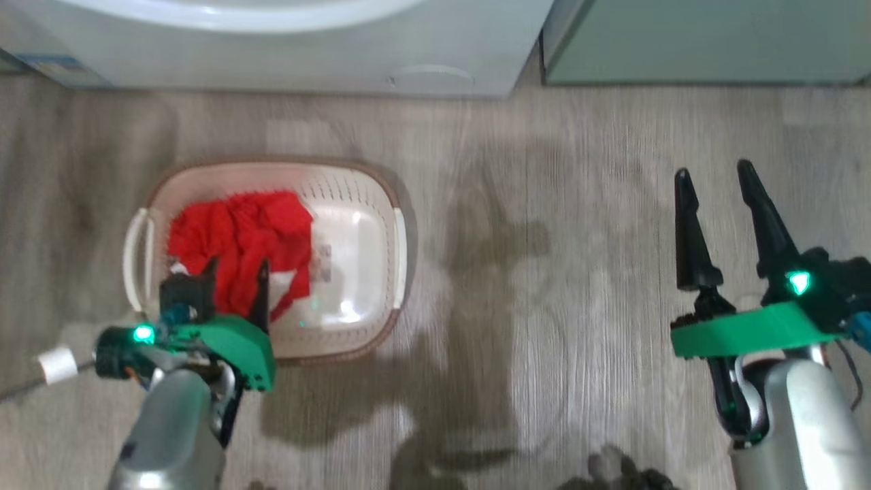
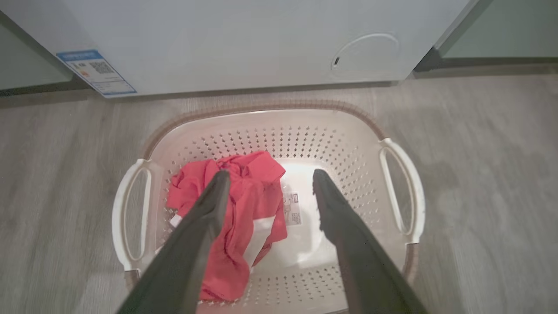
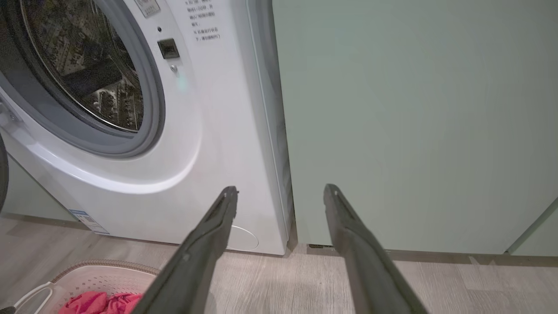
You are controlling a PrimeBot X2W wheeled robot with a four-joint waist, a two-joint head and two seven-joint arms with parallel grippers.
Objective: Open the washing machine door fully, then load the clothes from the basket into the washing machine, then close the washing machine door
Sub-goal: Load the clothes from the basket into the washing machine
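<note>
The basket (image 1: 272, 165) stands on the wood floor in front of the washing machine (image 1: 306, 61). The red clothes (image 1: 238, 231) lie crumpled in its left half, beside a label. My left gripper (image 1: 238, 265) hovers open over the basket's near side. In the left wrist view its fingers (image 2: 205, 226) straddle the clothes (image 2: 248, 192) without touching them. My right gripper (image 1: 713, 173) is open over bare floor to the right, holding nothing. In the right wrist view the steel drum (image 3: 91, 74) is uncovered, and a dark curved edge of the door (image 3: 1, 174) shows at far left.
A pale green cabinet (image 1: 708, 41) stands right of the washer, separated by a narrow gap. The round white flap (image 2: 366, 54) and blue sticker (image 2: 96, 72) sit low on the washer front. Open floor lies between the basket and my right arm.
</note>
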